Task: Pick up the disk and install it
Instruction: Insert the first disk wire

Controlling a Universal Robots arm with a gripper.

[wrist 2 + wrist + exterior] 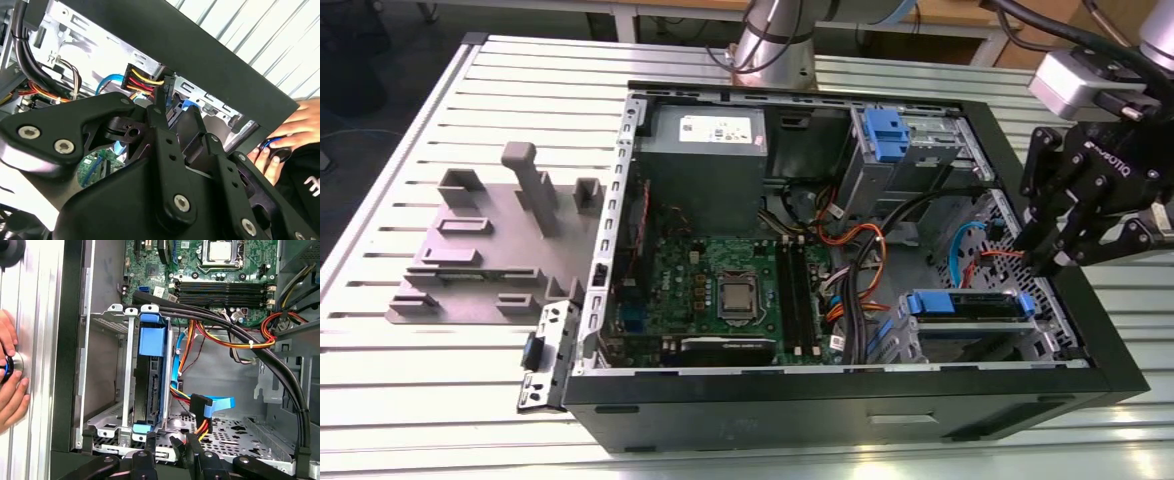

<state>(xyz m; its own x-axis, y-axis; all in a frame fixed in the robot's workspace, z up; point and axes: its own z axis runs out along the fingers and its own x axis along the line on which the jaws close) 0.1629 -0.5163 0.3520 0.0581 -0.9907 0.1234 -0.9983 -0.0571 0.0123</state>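
The disk (150,385) sits edge-on in the metal drive cage (110,415) at the front corner of the open computer case, its blue carrier rail (151,337) facing out. In the exterior view the disk (970,304) lies in the cage at the case's lower right. My gripper (1058,262) hangs just above the case's right wall, a little beyond the disk. Its fingertips (176,444) stand close together with nothing between them, over the perforated case floor near a blue data cable (220,404). The gripper (175,107) points into the case in the second wrist view.
A person's hand (10,375) rests on a round button on the slatted table (414,380) outside the case wall. Bundled black, orange and yellow cables (235,335) cross the case. A second blue bracket (886,130) sits in the upper bay. A grey fixture (494,250) stands at the exterior view's left.
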